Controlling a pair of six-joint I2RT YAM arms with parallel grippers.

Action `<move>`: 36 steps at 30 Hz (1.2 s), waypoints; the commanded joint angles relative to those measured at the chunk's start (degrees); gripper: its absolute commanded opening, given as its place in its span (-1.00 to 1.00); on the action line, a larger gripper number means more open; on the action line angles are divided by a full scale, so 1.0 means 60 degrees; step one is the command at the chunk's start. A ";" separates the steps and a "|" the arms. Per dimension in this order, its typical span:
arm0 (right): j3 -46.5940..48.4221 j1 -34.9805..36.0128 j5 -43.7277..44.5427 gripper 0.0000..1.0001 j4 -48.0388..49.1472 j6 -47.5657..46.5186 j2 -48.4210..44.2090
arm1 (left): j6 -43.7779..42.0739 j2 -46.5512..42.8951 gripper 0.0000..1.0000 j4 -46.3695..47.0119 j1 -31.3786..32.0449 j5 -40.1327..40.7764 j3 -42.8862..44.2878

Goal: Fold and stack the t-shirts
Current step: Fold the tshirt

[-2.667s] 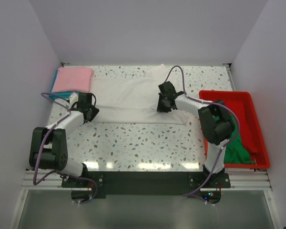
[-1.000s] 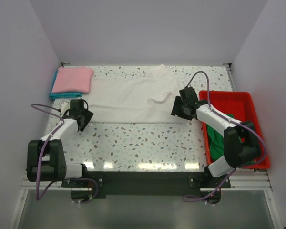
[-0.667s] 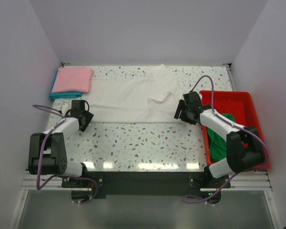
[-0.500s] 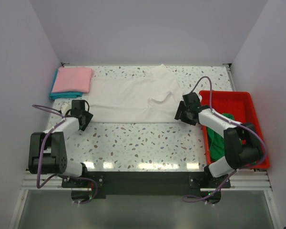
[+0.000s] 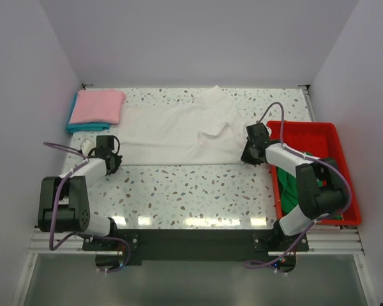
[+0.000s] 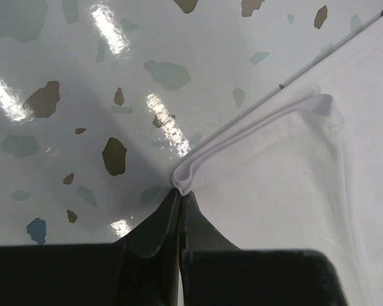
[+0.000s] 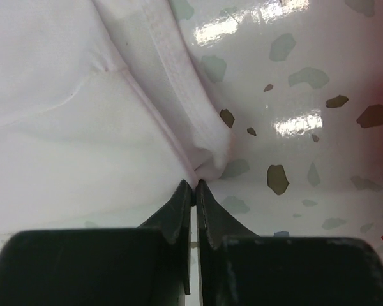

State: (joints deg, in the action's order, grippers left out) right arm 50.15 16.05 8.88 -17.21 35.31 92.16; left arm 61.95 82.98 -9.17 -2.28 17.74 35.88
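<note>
R pincer (image 7: 195,184) moved twd red tray (image 5: 336,125), pinching white t-shirt (image 5: 172,131).

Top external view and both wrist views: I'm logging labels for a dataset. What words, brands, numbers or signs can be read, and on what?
None: no text can be read in any view.
The white t-shirt, pink t-shirt, teal t-shirt and green t-shirt are plain; no print or tag shows.
The red tray, the left tool and the right tool bear no visible marking.
</note>
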 commanded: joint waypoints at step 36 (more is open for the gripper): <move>0.3297 -0.0024 -0.1525 0.46 -0.0999 -0.1840 -0.1187 | -0.3380 -0.0908 0.38 -0.1079 0.0567 -0.0263 0.3241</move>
State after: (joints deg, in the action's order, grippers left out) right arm 62.78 16.08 -1.02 -30.59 29.67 76.29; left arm 49.41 65.23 -22.70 -2.98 16.64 47.70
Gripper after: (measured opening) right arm 0.733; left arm 0.696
